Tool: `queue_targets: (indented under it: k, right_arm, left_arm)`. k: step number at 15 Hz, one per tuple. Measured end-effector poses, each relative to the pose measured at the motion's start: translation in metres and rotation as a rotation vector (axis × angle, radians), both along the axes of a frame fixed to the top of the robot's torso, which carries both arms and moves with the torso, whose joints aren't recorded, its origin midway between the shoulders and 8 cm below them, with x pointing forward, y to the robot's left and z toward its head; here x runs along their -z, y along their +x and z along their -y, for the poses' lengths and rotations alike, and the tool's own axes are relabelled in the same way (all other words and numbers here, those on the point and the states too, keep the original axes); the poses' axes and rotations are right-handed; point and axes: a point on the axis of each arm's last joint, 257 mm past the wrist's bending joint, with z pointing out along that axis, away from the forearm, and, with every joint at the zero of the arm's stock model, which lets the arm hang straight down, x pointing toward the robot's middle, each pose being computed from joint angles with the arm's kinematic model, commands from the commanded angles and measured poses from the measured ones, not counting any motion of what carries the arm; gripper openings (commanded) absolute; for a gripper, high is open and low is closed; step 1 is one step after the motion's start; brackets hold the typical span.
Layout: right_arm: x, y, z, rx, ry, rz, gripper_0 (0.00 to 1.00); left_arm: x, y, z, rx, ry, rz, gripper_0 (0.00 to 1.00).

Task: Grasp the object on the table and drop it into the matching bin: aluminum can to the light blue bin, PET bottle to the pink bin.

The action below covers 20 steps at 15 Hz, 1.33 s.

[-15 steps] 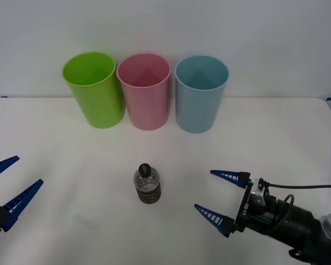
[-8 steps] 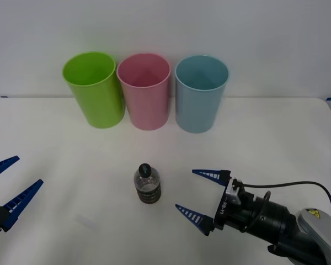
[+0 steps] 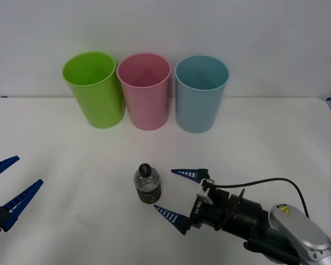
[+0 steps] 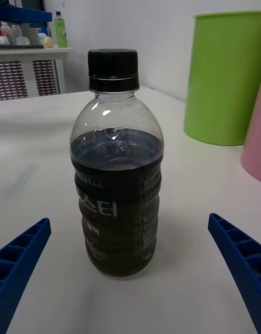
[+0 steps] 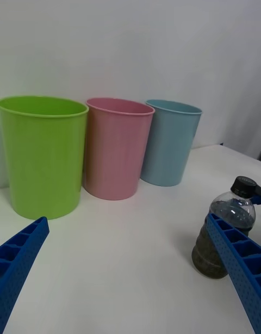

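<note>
- White table [image 3: 276, 138] runs back to a plain wall, with the lime green bin [image 3: 95, 91], pink bin [image 3: 145, 92] and light blue bin [image 3: 200, 94] in a row at its far edge.
- PET bottle [image 3: 148, 185] stands upright near the front, well apart from the bins.
- Right gripper [image 3: 176, 193] sits just right of the bottle, fingers spread wide, not touching it.
- Left gripper [image 3: 8, 185] waits at the left edge, spread wide.

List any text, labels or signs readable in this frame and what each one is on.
"WELL": end of a white word on the PET bottle label; its start curves out of sight.
Larger white characters beneath, apparently Korean: I cannot read them with confidence.
Smaller label print: too blurred.
Yellow warning triangle on the right arm's wrist housing: no legible wording.
</note>
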Motion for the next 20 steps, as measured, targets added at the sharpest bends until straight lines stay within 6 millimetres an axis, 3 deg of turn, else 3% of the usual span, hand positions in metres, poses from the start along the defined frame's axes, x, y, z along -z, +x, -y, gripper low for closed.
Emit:
queue_targets:
  k: [4, 11, 18, 19, 20]
  right_arm:
    - [0.001, 0.004, -0.021, 0.004, -0.008, 0.001, 1.00]
    - [0.012, 0.027, -0.054, 0.006, -0.012, -0.018, 1.00]
    - [0.016, 0.029, -0.061, 0.012, -0.024, -0.015, 1.00]
    - [0.016, 0.029, -0.061, 0.011, -0.025, -0.015, 0.42]
    - [0.016, 0.028, -0.062, 0.011, -0.025, -0.014, 0.06]
  left_arm:
    - [0.000, 0.000, 0.000, 0.000, 0.000, 0.000, 1.00]
    - [0.000, 0.000, 0.000, 0.000, 0.000, 0.000, 1.00]
    - [0.000, 0.000, 0.000, 0.000, 0.000, 0.000, 1.00]
    - [0.000, 0.000, 0.000, 0.000, 0.000, 0.000, 1.00]
    - [0.000, 0.000, 0.000, 0.000, 0.000, 0.000, 1.00]
